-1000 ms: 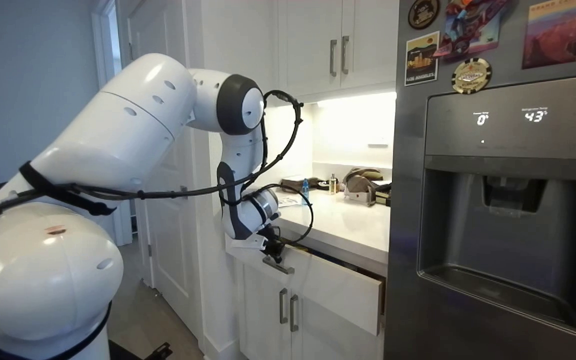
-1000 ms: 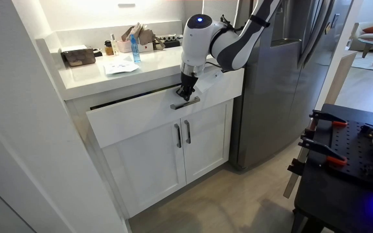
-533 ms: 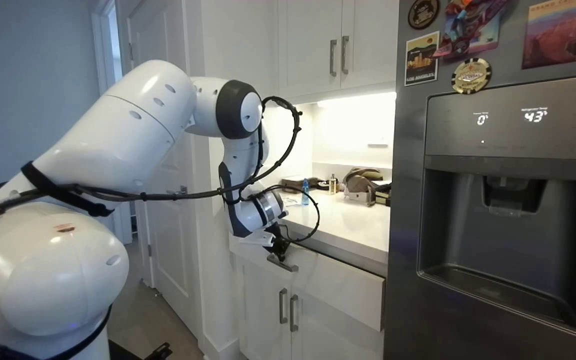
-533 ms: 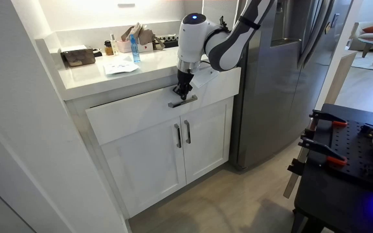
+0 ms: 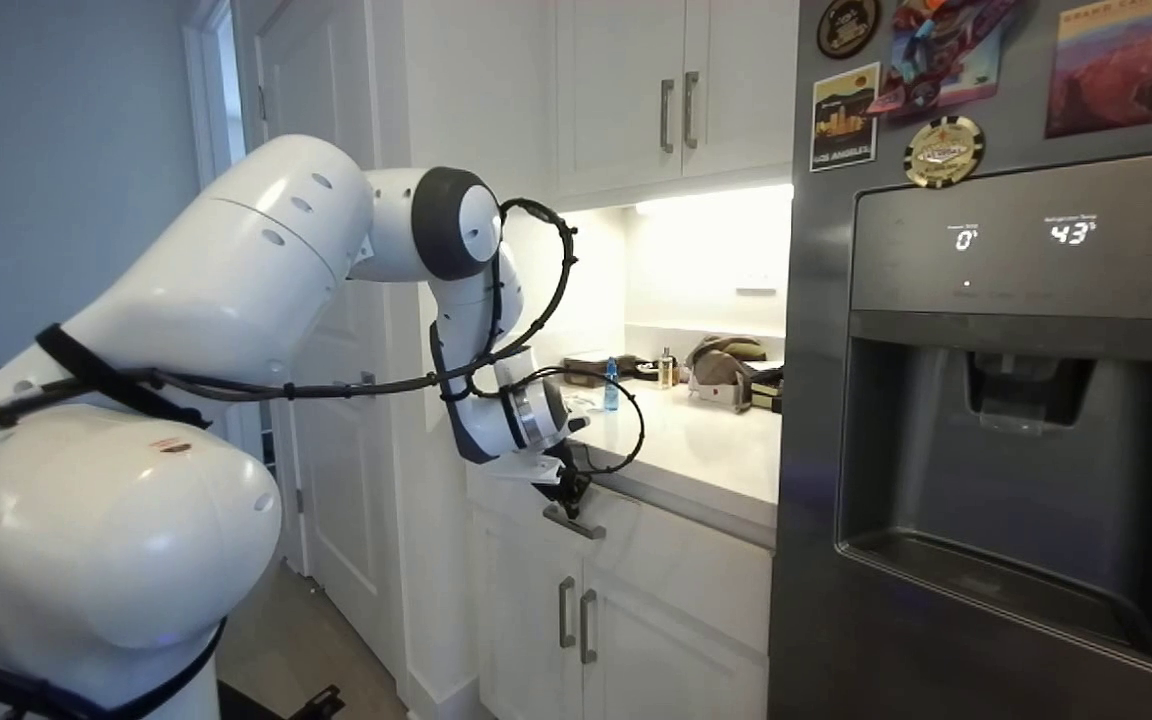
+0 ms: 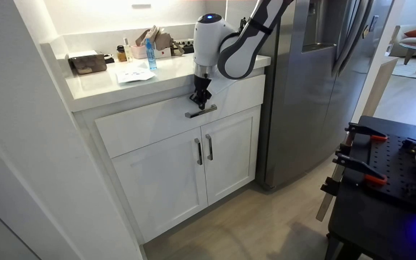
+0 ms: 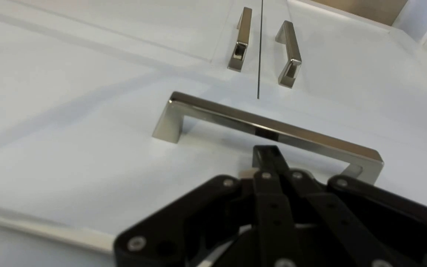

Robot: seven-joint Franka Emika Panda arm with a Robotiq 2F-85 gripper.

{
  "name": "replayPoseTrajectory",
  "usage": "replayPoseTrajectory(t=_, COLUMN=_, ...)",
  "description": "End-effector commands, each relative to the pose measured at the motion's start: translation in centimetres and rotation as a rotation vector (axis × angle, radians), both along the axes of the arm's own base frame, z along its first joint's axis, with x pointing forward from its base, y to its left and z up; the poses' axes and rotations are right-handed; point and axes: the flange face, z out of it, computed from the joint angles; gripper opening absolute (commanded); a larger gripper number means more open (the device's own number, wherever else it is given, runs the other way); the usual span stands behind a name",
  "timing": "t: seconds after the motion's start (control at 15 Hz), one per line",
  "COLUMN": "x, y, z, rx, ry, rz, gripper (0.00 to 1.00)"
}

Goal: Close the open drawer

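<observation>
Just beside the refrigerator [image 6: 291,119], the drawer [image 6: 144,124] seemingly touches the gripper [image 6: 202,105].

The white, black-trimmed arm [image 5: 241,260] is strung with black cable [image 5: 366,387]; a blue light [image 6: 209,17] is seen at twelve o'clock; the black tool [image 7: 272,159] is studded with screws [image 7: 136,243].

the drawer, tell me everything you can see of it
The drawer is wide and shallow, with a plain white front and, near mid-width, a straight, metal-looking silver handle on two short legs. It sits under the counter, above two cabinet doors, beside the fridge. It looks closed or nearly so: no dark gap shows along its top, and its inside is hidden. The gripper hangs at its front, just above the handle; whether it touches is hard to tell.
</observation>
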Motion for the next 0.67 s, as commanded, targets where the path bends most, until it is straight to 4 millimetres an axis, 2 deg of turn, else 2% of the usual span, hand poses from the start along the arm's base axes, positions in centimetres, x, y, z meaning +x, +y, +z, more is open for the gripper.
replayPoseTrajectory(t=0.0, x=1.9, y=-0.5, z=0.4, rx=-0.006, ry=-0.031, rz=0.021, gripper=0.01)
replayPoseTrajectory(t=0.6, x=3.1, y=-1.1, z=0.6, rx=-0.007, ry=-0.026, rz=0.012, gripper=0.0)
